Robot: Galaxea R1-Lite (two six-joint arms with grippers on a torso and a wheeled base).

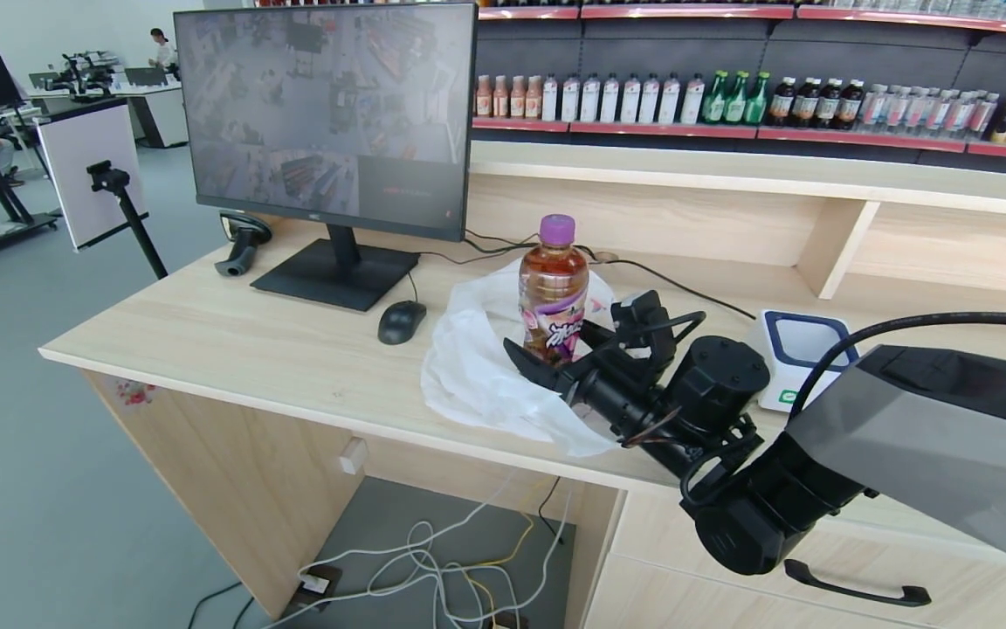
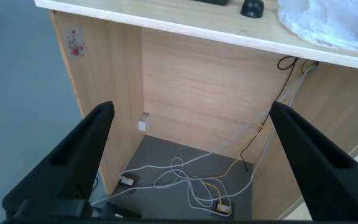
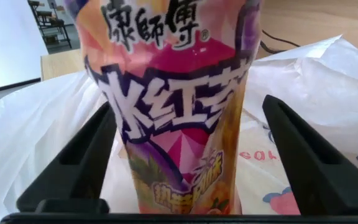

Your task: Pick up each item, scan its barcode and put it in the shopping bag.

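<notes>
- The room is a shop mock-up: a shelf of drinks runs along the back wall, and grey floor lies to the robot's left.
- The desk is pale wood with a raised ledge behind. Loose cables lie on the floor beneath it.
- A monitor stands at the back left of the desk.
- The shopping bag lies crumpled near the front edge of the desk. Its film is thin and slack, so a finger could snag it and drag it off the desk when the bottle is lifted.
- The right hand is released, with one finger on each side of the bottle's lower half. One finger looks much nearer the label than the other, so an uneven close could push the bottle over.
- The left hand hangs spread and empty below the desk edge, well apart from the work.
- The bottle has a purple cap and stands upright on the bag's folds. I cannot tell whether it is inside the bag. It is tall, smooth and standing on soft plastic, so it would probably tip or slip in a low grip.
- The white scanner sits to the right of the bag. If the barcode faces away from it, the scan would likely fail.
- A mouse lies just left of the bag.
</notes>
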